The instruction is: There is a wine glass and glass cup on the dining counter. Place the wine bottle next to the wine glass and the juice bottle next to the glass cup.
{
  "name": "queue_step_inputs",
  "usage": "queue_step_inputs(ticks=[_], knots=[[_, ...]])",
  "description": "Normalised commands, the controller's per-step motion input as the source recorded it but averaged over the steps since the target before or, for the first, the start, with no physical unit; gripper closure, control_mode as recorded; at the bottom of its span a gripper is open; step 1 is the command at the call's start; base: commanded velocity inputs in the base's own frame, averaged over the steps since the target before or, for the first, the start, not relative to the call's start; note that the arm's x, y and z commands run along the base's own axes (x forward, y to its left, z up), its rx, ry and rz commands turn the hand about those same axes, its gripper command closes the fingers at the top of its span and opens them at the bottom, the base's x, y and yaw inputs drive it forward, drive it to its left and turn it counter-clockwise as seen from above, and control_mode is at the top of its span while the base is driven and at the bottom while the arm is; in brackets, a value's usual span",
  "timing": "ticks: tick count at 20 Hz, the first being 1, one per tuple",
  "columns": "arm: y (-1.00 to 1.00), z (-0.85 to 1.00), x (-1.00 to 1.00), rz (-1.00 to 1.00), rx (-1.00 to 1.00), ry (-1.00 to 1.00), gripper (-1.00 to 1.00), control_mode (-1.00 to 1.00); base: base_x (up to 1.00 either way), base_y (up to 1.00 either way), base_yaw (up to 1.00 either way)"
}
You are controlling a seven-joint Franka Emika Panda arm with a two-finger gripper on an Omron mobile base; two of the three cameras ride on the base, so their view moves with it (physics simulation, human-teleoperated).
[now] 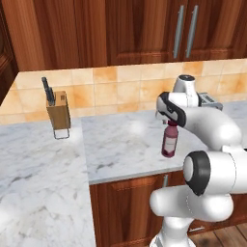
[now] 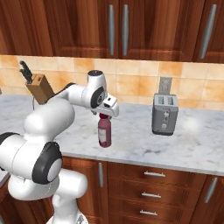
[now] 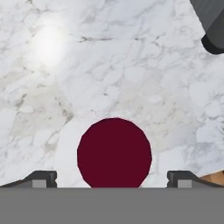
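Note:
The juice bottle [image 1: 169, 143], stubby and dark red with a maroon cap [image 3: 114, 153], stands upright on the narrow marble worktop [image 1: 125, 144] backed by tan tiles. My gripper [image 1: 170, 121] hangs straight above it, open. Its two fingertips [image 3: 43, 177] sit wide apart on either side of the round cap, with a gap on both sides and no contact. From the right base view the hand [image 2: 105, 113] sits just over the bottle's [image 2: 104, 133] top. The wine bottle, wine glass, glass cup and dining counter are out of view.
A wooden knife block [image 1: 59, 111] stands at the back left of the worktop. A grey toaster [image 2: 164, 113] stands to the right of the bottle against the tiles. Wooden cabinets hang above, and drawers [image 2: 151, 194] run below the front edge.

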Motion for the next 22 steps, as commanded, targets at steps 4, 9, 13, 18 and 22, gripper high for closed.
queue_step_inputs(ticks=[4, 9, 13, 18, 22], knots=[[-0.02, -0.08, 0.17, 0.01, 0.00, 0.09, -1.00, -1.00, 0.00, 0.00, 0.00], [-0.06, -0.04, 0.11, 0.03, 0.00, 0.04, -1.00, -1.00, 0.00, 0.00, 0.00], [-0.14, -0.13, 0.00, 0.00, -0.02, 0.11, -1.00, -1.00, 0.00, 0.00, 0.00], [-0.04, -0.18, 0.00, 0.01, 0.00, 0.08, -1.00, -1.00, 0.00, 0.00, 0.00], [0.04, -0.14, 0.00, 0.01, 0.00, 0.01, -1.00, -1.00, 0.00, 0.00, 0.00]])
